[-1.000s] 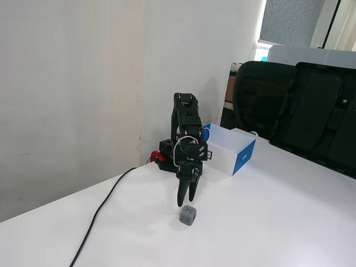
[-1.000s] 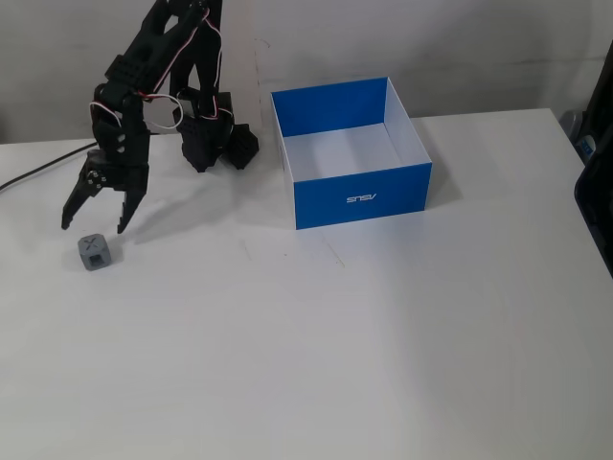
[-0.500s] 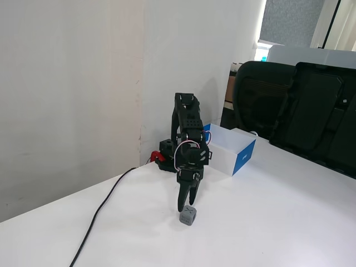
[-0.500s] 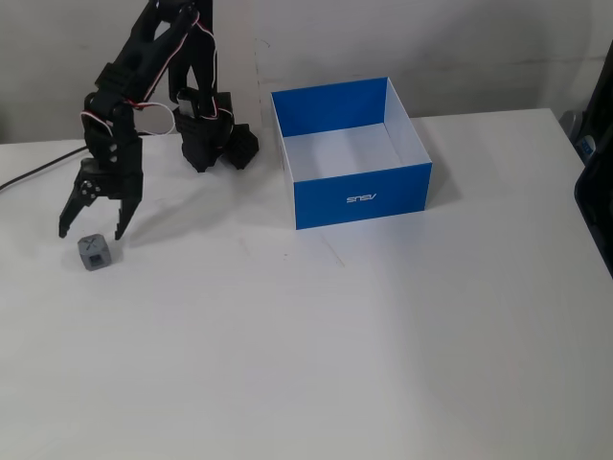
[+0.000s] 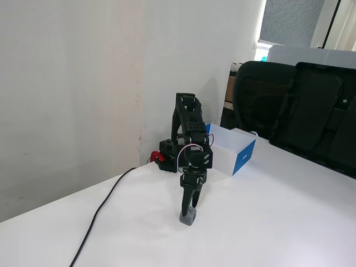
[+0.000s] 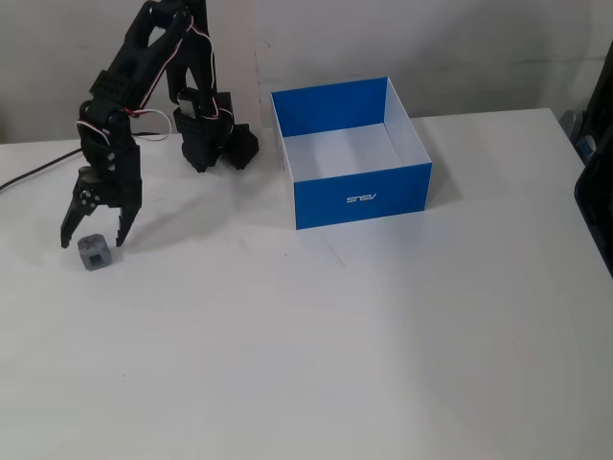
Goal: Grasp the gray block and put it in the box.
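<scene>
The gripper (image 6: 92, 239) points straight down with its fingers (image 6: 123, 230) spread wide astride the gray block (image 6: 93, 252) on the tabletop (image 6: 383, 335), ready to close, while the box (image 6: 359, 197) waits empty toward 3 o'clock.

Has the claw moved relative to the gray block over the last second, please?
Yes. The claw has come down: against the gray block, which lies where it did on the table, its open fingertips now straddle the block's top instead of hanging above it.
</scene>
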Robot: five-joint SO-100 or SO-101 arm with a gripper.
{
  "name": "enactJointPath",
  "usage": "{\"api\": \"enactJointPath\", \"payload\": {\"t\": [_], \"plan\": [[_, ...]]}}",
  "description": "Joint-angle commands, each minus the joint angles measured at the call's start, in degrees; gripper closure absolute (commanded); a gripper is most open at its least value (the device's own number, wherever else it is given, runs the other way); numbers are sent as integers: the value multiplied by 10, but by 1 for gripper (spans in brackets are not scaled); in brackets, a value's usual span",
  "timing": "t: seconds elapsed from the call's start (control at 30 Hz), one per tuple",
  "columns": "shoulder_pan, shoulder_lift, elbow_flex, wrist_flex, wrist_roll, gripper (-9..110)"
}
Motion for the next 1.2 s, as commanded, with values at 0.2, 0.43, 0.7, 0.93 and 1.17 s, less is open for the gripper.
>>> {"api": "enactJointPath", "payload": {"t": [0.2,0.43,0.7,0.93,1.17], "plan": [[5,-19,-70,16,7,69],[4,-27,-76,22,6,78],[-1,-40,-88,30,0,88],[1,-39,-89,37,-2,101],[2,-7,-85,57,-2,101]]}}
